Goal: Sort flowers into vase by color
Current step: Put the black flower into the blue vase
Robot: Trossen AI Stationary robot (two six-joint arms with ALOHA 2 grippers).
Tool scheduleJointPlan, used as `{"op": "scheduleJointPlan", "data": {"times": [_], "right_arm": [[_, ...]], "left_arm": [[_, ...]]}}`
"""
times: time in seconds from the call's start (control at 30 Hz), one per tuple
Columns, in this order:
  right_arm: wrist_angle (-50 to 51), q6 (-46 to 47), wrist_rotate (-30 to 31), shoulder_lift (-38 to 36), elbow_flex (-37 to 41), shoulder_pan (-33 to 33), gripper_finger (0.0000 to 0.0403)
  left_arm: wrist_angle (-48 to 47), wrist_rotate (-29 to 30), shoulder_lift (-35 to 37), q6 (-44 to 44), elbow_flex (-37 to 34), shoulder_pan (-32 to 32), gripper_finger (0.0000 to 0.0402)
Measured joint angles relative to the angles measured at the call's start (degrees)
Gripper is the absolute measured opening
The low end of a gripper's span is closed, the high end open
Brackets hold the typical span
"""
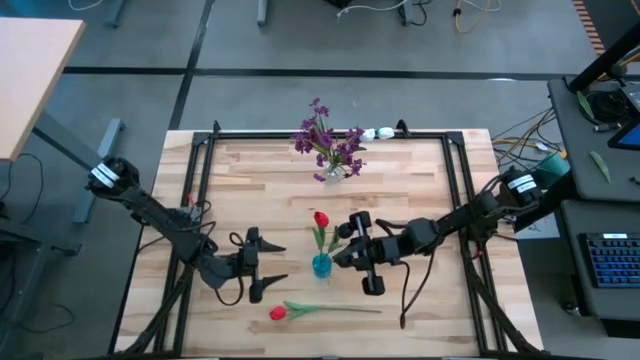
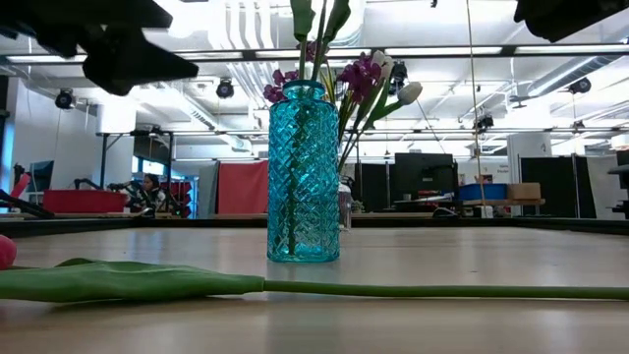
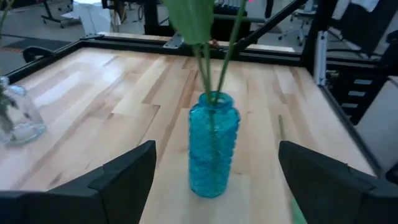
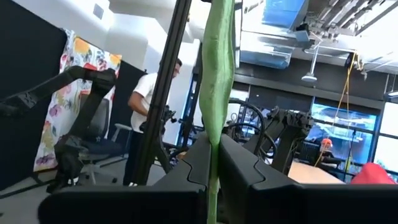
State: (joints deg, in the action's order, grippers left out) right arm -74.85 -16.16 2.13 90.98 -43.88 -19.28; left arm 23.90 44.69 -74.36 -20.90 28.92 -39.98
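A blue glass vase stands mid-table with a red tulip upright in it. My right gripper is just right of the vase and is shut on that tulip's greenery. Left of the vase, my left gripper is open and faces the vase, touching nothing. A second red tulip lies flat near the table's front edge, its stem pointing right. At the far edge a clear vase holds purple flowers. White buds show beside them. My right gripper pinches the standing tulip's green leaf between its two fingers, where the blade narrows. The fingers come from the table's right, slanting upward, and lie across the leaf. The leaf rises upright above the fingers. The stem's lower end stands in the blue vase.
A black frame runs along the table's far edge and sides. The lying tulip's leaf and stem stretch across the near part of the table. A person stands in the room beyond the table.
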Motion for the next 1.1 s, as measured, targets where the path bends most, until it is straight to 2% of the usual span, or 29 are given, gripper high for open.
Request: {"op": "scheduleJointPlan", "data": {"times": [0.23, 0.43, 0.7, 0.93, 1.1], "right_arm": [[1.23, 0.22, 2.07, 0.00, 0.00, -0.35, 0.0054], [4.14, 3.26, 8.20, -0.07, 0.00, -0.35, 0.0108], [9.71, 6.74, 10.79, -0.24, 0.00, -0.60, 0.0187], [13.63, 7.64, 13.41, -2.07, 0.00, -2.15, 0.0238], [19.71, 8.73, 19.34, -5.50, 0.00, -4.13, 0.0261]], "left_arm": [[0.04, 1.30, -0.01, 0.49, 0.99, -0.71, 0.0322], [-0.02, 1.40, -0.01, 0.61, 1.02, -0.70, 0.0322], [-0.48, 1.48, -0.03, 0.87, 1.02, -0.70, 0.0322], [-1.20, 1.49, -0.03, 0.44, 0.99, -0.70, 0.0322], [-1.38, 1.49, -0.03, 0.26, 0.99, -0.70, 0.0322]]}}
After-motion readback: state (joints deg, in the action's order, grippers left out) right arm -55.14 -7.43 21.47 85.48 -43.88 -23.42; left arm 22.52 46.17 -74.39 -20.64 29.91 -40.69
